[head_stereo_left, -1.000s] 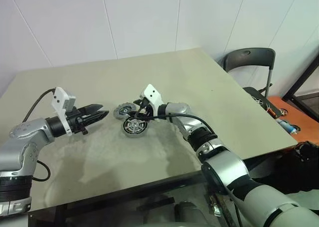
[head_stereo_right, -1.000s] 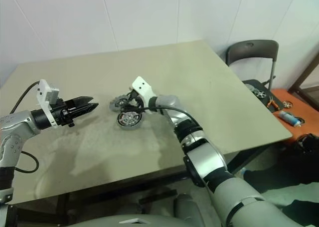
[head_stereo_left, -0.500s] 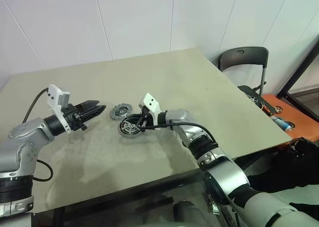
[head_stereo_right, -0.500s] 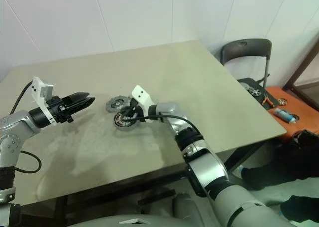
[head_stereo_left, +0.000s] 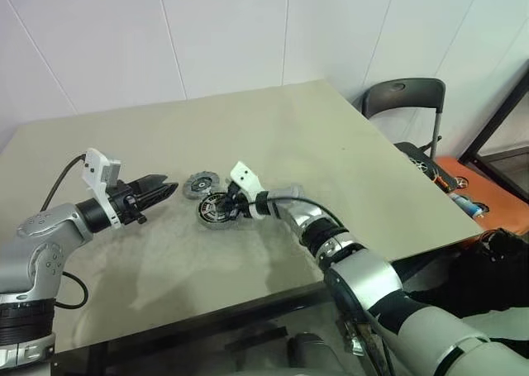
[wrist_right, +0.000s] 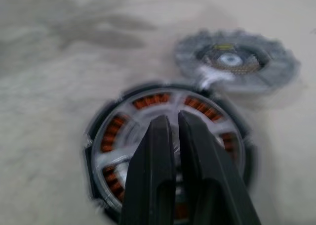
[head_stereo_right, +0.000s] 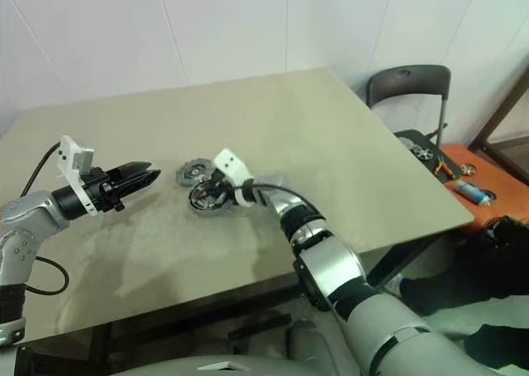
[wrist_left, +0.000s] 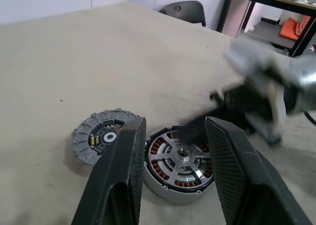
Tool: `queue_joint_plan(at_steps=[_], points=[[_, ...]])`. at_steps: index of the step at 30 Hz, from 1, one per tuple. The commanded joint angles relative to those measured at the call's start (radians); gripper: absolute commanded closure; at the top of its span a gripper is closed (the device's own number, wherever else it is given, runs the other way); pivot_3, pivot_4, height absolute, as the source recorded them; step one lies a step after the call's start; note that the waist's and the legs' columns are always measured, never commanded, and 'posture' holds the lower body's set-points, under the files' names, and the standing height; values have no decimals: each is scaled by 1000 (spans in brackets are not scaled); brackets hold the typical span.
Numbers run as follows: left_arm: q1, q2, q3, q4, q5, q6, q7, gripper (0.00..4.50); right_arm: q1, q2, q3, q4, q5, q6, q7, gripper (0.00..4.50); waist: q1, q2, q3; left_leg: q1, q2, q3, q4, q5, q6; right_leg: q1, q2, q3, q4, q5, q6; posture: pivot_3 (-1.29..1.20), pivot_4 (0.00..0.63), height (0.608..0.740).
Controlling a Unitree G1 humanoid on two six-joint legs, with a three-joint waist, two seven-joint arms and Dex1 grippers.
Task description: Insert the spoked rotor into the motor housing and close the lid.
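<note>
One rotor-filled housing (head_stereo_left: 216, 211), one lid (head_stereo_left: 198, 184)

No legible text or labels anywhere.

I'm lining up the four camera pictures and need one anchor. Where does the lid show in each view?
Left eye view: the lid lies on the table, behind the motor housing.
Right eye view: lid, same spot, beyond the housing.
Left wrist view: lid, partly behind one finger.
Right wrist view: lid, past the closed fingers.
Shared landmark: the housing's copper windings, right beside the lid.
</note>
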Motion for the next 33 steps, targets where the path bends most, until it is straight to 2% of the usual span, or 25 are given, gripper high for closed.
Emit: queue_joint_plan(at_steps=[1, 8, 13, 21, 24, 27, 33], points=[[-7, -4, 28, -46, -29, 6, 9, 2457, 55, 19, 29, 1, -39, -4, 22, 4183, -4, 0, -2, 1, 0, 0, 0, 0, 0, 1, 0, 0, 0, 0, 0, 0, 0, 740], [-18, -6, 13, -37, -25, 8, 11, 2457, 39, 19, -38, -33, 6, 11, -3, 4183, -17, 0, -2, 13, 0, -1, 1, 0, 0, 13, 1, 0, 3, 0, 0, 0, 0, 740], [-39, -11, 4, -32, -24, 9, 13, 2457, 11, 17, -132, -175, 138, 60, 113, 4183, -17, -1, -1, 13, 0, -1, 2, 1, -1, 12, 1, 0, 6, 0, 0, 0, 0, 740], [-79, -7, 3, 25, -4, -15, 8, 2457, 72, -133, -25, -470, 94, 75, 284, 4183, -15, -1, -1, 12, 0, -1, 2, 0, -1, 11, 0, 0, 6, -1, 0, 0, 0, 740], [-90, -11, -3, 41, 3, -22, 3, 2457, 86, -244, 82, -541, -2, -89, 363, 4183, -15, -1, -1, 11, 0, -1, 2, 0, -1, 10, 0, 0, 6, -1, 0, 0, 0, 740], [-100, -15, -13, 57, 16, -42, -11, 2457, 54, -337, 176, -510, -92, -307, 439, 4183, -16, -1, -1, 11, 0, 0, 2, 0, -1, 10, 0, 0, 5, -1, 0, 0, 0, 740], [-87, 15, -6, 90, 41, -89, -69, 2457, -143, -345, 253, -274, -191, -622, 460, 4183, -26, -1, 0, 12, 1, 1, 2, 1, -1, 10, 1, 1, 7, -1, -1, 0, 0, 740]])
